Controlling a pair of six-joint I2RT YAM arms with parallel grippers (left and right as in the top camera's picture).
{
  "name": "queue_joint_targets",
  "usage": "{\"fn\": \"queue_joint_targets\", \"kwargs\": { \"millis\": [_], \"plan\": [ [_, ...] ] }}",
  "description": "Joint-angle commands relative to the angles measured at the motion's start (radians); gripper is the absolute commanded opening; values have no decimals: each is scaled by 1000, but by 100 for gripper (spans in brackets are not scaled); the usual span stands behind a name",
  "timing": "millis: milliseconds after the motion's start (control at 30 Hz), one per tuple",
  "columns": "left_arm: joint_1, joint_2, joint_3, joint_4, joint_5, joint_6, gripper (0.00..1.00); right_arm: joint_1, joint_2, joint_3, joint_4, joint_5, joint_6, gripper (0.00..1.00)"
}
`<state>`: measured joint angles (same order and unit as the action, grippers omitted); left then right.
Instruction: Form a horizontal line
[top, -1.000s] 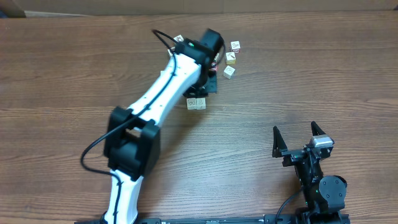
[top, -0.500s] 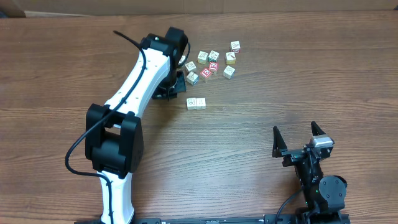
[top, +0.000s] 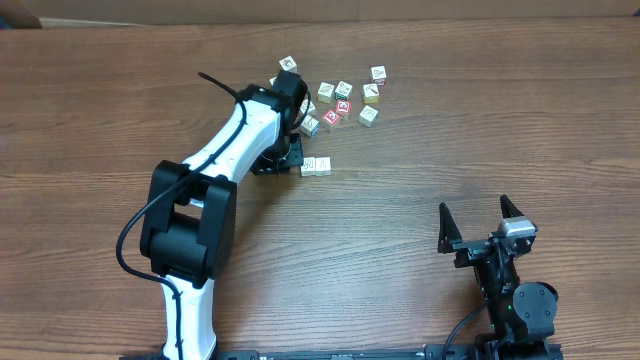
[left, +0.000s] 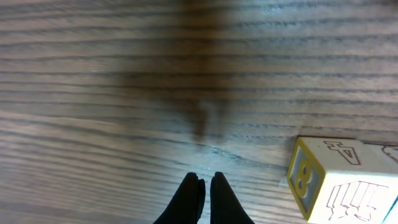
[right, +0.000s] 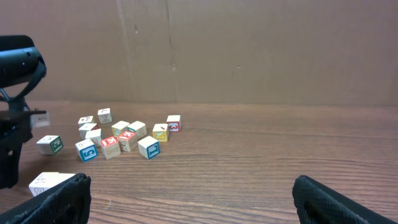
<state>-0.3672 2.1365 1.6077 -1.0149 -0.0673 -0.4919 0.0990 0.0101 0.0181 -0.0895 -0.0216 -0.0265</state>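
My left end effector (left: 204, 186) is pinched shut and empty, low over the table (top: 480, 120). It sits just beside the line (top: 316, 166), which is only two touching cubes. The right end effector (top: 474, 212) is wide open, well apart. I think another of the loose cubes (top: 343, 105) is needed: grab it square, then set it flush without bumping the row.

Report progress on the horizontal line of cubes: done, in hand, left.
Done: two cream cubes sit touching as the horizontal line. In hand: nothing. The left gripper is shut and empty just off the row's left end, and the right gripper is open, far from the cubes. Left: more cubes must likely come from the loose cluster beyond the row, red-faced ones among them.
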Motion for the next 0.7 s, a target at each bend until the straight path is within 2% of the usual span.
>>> {"fn": "queue_joint_targets", "kwargs": {
  "millis": [0,267,667],
  "plan": [
    [-8,-14,-27,22,5,42,4,4,-6,-10,6,1,-5,100],
    [-22,-14,-35,77,42,97,4,4,-6,-10,6,1,-5,100],
    [-46,-14,-35,108,61,97,4,4,-6,-10,6,1,-5,100]
  ]
}}
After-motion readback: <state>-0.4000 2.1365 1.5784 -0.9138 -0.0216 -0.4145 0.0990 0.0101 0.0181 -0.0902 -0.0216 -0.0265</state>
